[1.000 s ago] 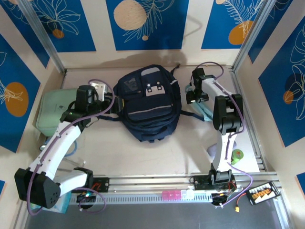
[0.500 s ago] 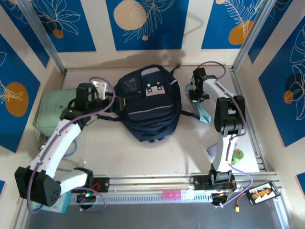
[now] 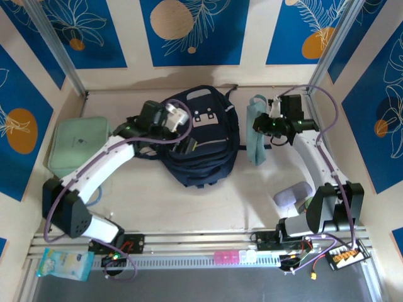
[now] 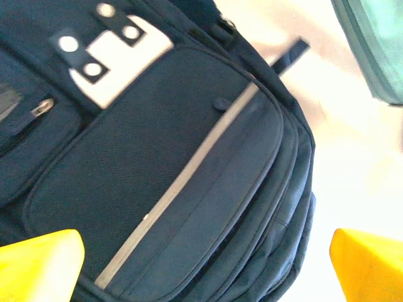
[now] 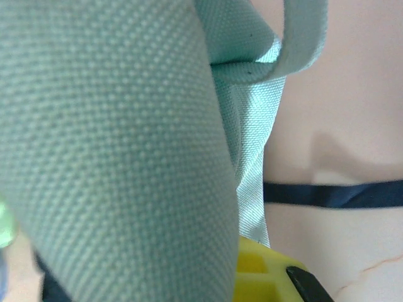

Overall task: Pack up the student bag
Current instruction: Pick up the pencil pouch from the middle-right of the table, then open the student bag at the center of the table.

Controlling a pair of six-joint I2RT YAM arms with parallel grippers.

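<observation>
Top external: the bag (image 3: pixel 200 135) lies flat mid-table, its top toward 12 o'clock, and every zip looks closed. The left gripper (image 3: pixel 180 135) hovers over its front pocket (image 4: pixel 157 189), fingers spread wide with nothing between them. At 3 o'clock of the bag, the right gripper (image 3: pixel 266 123) is pressed together on a mint fabric pouch (image 3: pixel 255 141), which hangs limp from it. A pale case (image 3: pixel 79 145) lies at 9 o'clock, untouched.

The pouch probably goes in next, but I see no opening for it. The left gripper should drop onto a zip pull (image 4: pixel 41 107), pinch it squarely, run it along the seam, then hold the mouth open. The right should hold the pouch high so its loose end clears the strap (image 5: pixel 334 194).
</observation>
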